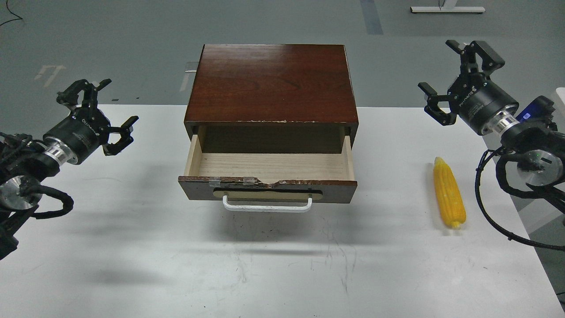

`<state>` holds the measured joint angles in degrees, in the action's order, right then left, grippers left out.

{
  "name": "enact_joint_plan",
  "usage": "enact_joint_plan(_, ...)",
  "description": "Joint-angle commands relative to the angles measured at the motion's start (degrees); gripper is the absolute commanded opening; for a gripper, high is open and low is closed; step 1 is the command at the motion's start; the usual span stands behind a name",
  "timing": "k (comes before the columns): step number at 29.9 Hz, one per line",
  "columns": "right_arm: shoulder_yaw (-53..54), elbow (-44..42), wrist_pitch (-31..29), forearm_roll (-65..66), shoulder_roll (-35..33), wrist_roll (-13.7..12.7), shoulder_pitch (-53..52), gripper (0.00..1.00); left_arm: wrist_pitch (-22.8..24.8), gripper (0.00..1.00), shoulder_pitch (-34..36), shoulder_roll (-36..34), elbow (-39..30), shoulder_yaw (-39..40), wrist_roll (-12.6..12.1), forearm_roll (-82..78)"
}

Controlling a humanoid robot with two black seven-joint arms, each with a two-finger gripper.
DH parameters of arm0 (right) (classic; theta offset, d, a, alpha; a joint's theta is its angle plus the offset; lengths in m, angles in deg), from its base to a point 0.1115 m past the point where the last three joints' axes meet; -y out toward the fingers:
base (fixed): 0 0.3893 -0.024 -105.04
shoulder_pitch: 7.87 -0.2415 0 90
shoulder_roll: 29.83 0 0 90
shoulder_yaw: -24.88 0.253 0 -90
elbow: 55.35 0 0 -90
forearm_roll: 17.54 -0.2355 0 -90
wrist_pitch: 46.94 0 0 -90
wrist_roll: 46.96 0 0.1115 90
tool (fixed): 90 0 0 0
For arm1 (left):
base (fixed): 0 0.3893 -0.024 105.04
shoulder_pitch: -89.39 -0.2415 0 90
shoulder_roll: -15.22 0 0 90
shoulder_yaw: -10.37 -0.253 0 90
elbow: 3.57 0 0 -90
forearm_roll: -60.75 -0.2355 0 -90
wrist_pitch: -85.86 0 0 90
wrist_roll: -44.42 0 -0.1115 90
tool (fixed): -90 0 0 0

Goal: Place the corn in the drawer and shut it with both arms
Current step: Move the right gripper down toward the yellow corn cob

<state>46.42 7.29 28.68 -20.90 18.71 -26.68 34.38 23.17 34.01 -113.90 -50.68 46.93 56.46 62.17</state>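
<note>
Head view shows me the white table point(132, 265); the corn point(449, 193) lies on it at the right, well apart from the drawer point(267, 187), which stands pulled open; farther back, my left gripper point(98, 109) and right gripper point(459, 79) hover with jaws spread, holding nothing.

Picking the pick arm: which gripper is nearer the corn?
Right. The right gripper hangs open above and just beyond the corn; the left gripper, also open, is across the table, past the drawer.
</note>
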Motion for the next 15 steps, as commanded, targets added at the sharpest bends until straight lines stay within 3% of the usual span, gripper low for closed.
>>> enact_joint_plan(1, -0.09, -0.5, -0.04, 0.03, -0.03, 0.02, -0.06, 1.0, 0.02, 0.98, 0.09, 0.01, 0.0, 0.09, 0.0, -0.01)
enact_joint_plan(7, -0.7, 0.64, -1.71, 0.03, -1.35, -0.32, 0.03, 1.0, -0.6, 0.98, 0.0, 0.01, 0.0, 0.0, 0.0, -0.1)
enact_joint_plan(9, -0.79, 2.39, -5.04, 0.12, -3.18, -3.21, 0.38, 1.0, -0.77, 0.98, 0.09, 0.09, 0.0, 0.0, -0.09, -0.1)
enact_joint_plan(12, -0.79, 2.75, -5.14, 1.34, -4.59, -3.58, -0.06, 1.0, -0.86, 0.98, 0.18, 0.09, -0.09, -0.7, -0.18, -0.54)
enact_joint_plan(15, -1.49, 3.01, -3.66, 10.63, -6.96, -3.58, -1.55, 1.0, -1.04, 0.98, 0.27, 0.01, -0.09, -0.79, -0.18, -0.71)
